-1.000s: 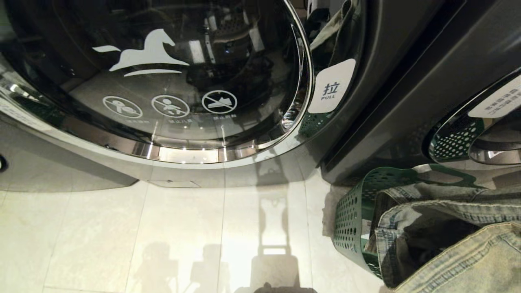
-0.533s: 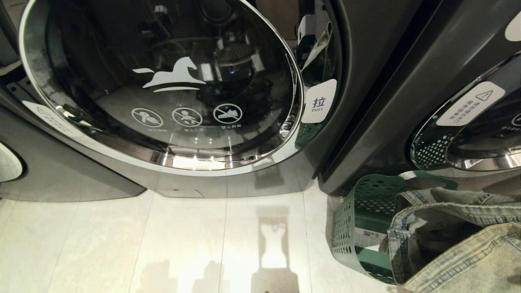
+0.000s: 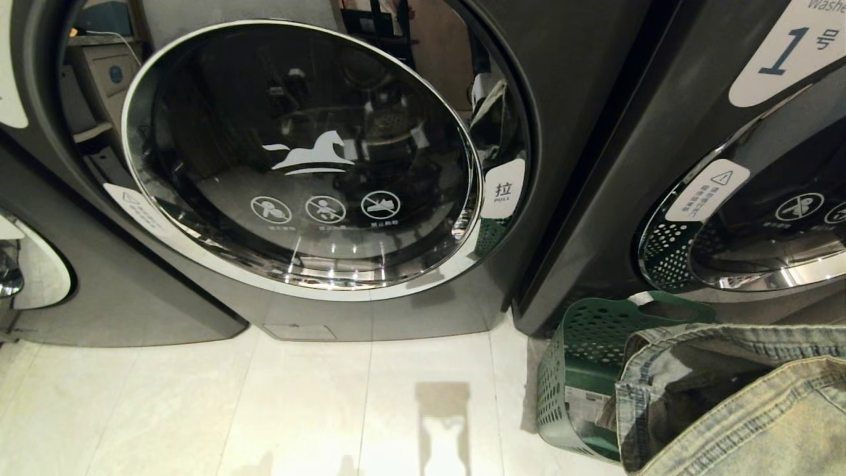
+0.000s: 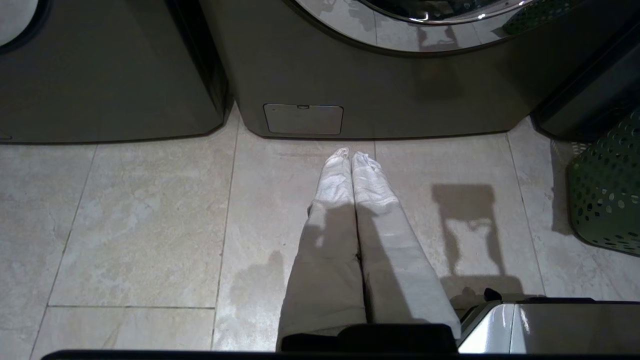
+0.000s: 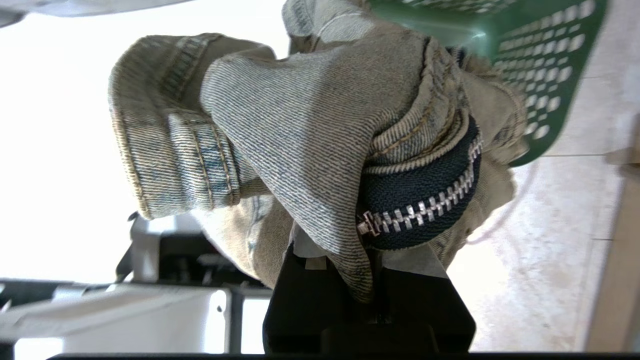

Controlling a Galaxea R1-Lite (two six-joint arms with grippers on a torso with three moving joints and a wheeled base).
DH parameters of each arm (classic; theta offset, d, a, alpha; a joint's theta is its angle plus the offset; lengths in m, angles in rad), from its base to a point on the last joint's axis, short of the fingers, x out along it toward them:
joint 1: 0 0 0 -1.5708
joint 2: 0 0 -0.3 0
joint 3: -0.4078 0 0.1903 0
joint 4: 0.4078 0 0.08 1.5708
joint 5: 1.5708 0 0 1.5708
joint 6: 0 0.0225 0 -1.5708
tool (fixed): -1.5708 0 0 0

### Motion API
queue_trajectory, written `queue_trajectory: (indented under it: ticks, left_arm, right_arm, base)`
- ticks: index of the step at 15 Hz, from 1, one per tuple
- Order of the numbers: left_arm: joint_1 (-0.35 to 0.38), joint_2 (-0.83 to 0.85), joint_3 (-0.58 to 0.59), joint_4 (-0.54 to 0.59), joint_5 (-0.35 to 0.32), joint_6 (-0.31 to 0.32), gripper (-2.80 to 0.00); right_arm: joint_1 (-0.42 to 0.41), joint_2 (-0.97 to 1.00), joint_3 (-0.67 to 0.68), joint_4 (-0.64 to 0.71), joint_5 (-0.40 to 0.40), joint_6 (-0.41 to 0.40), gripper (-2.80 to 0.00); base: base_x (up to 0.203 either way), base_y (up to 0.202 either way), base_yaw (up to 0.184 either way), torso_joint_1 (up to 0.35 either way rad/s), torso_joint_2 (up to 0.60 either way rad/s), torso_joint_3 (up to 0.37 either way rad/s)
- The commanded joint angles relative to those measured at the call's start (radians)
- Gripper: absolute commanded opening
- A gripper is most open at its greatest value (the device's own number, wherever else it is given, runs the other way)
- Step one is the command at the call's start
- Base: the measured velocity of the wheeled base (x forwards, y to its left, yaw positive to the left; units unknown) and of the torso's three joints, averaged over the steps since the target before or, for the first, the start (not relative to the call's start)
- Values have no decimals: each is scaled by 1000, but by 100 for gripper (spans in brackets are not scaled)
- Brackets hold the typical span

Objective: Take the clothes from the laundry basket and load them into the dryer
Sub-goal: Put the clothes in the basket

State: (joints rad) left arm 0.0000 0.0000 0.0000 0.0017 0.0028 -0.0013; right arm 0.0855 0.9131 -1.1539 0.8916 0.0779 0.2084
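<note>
Whole head view has shifted since the earlier frames — camera raised, dryer door point(image 3: 301, 158) now seen nearly whole, upper centre, still closed. Denim clothes point(image 3: 740, 403) are held lifted at lower right, partly over the green laundry basket point(image 3: 581, 370). Right gripper point(image 5: 372, 280) is clamped on the denim; left gripper point(image 4: 350, 165) is pinched together over floor tiles. Nothing loaded yet — door opening and loading are judged to remain.

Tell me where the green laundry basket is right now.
The laundry basket stands on the floor at the head view's lower right, at the foot of the right-hand machine, with denim clothes held lifted partly over it.
</note>
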Motion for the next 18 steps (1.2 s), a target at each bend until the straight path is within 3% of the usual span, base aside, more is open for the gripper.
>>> queue_trajectory:
  ticks: [1,18]
  left_arm:
    - [0,0,2,0,0,0,-280]
    - [0,0,1,0,0,0,-280]
  right_arm:
    - [0,15,6,4,20,2,-280]
    - [0,-25,12,53,43,5,-280]
  base:
    - [0,0,0,2,7,207]
    - [0,0,0,1,1,203]
